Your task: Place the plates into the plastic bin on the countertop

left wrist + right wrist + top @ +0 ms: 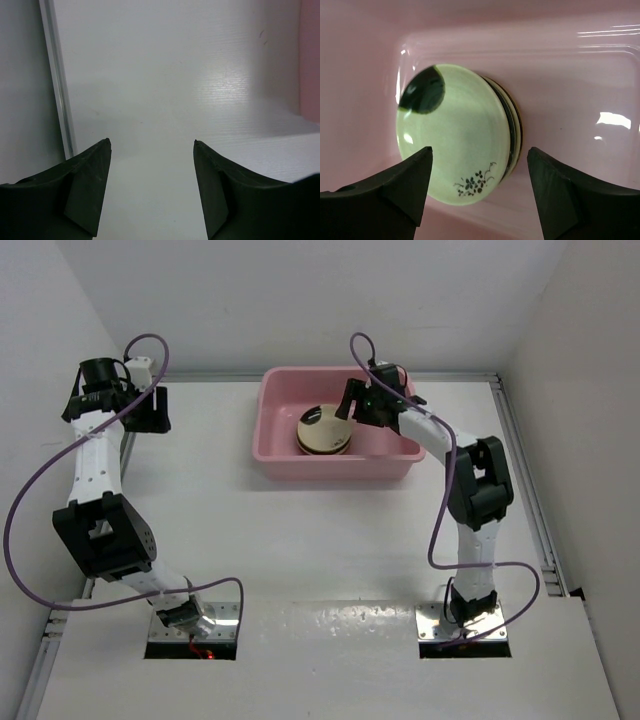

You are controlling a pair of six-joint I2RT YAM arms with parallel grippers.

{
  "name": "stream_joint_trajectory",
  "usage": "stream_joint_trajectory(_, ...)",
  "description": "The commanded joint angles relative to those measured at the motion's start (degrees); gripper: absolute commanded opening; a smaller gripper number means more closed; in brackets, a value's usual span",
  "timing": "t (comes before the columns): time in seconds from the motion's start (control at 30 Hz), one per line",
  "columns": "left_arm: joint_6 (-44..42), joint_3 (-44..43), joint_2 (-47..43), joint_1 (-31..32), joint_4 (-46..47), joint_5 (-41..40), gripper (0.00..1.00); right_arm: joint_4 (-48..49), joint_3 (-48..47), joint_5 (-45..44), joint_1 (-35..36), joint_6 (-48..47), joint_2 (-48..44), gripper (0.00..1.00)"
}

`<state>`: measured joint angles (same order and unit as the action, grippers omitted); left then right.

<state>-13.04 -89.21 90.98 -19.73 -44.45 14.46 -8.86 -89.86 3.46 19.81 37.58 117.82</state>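
Note:
The pink plastic bin [280, 462] stands on the white countertop [300, 540] at the back middle. A stack of plates [323, 430] lies inside it, a cream plate with a dark rim mark and small flower print on top [455, 140]. My right gripper [350, 403] hovers over the bin just right of the stack, open and empty; in the right wrist view [480, 150] the stack sits between and beyond its fingers. My left gripper [150, 410] is open and empty over bare countertop at the far left, and its wrist view [152, 142] shows nothing between the fingers.
A raised metal edge [57, 85] runs along the countertop's left side, close to the left gripper. The bin's pink wall [310, 60] shows at the right edge of the left wrist view. Another rail [525, 480] runs along the right side. White walls enclose the space.

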Motion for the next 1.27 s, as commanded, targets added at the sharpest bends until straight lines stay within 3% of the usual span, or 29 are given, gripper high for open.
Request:
stream_joint_trajectory(0.0,0.5,-2.4,-0.4,-0.5,1.3,2.1,0.69,-3.0,-2.1,-0.7,0.5,-7.9,-3.8,0.76)
stream_joint_trajectory(0.03,1.0,-2.4,-0.4,-0.5,1.3,2.1,0.69,-3.4,-2.2,-1.1,0.4,-8.5,-5.7,0.77)
stream_joint_trajectory(0.17,1.0,-1.6,-1.0,0.8,1.3,2.1,0.69,-7.4,0.3,-0.5,-1.4,-13.8,-18.7,1.0)
stream_joint_trajectory(0.4,1.0,0.8,-4.3,5.9,1.3,2.6,0.69,-24.2,16.5,-3.3,-12.8,-15.2,-47.9,1.0)
stream_joint_trajectory(0.5,1.5,1.3,-5.7,8.2,1.3,2.6,0.69,-28.6,26.6,-10.7,-17.3,-14.7,-54.3,1.0)
stream_joint_trajectory(0.53,2.0,1.3,-5.7,8.9,1.3,2.6,0.69,-31.4,32.8,-14.0,-19.4,-14.3,-60.6,1.0)
stream_joint_trajectory(0.67,2.7,2.7,-7.7,11.8,1.3,2.6,0.69,-34.9,41.8,-22.2,-22.3,-8.7,-71.1,1.0)
stream_joint_trajectory(0.93,2.7,6.2,-10.0,16.2,1.8,2.0,0.69,-36.6,49.6,-25.6,-22.3,2.1,-84.3,1.0)
stream_joint_trajectory(1.23,1.6,7.3,-10.6,17.3,1.8,2.0,0.69,-38.9,49.3,-26.6,-22.3,4.5,-87.2,1.0)
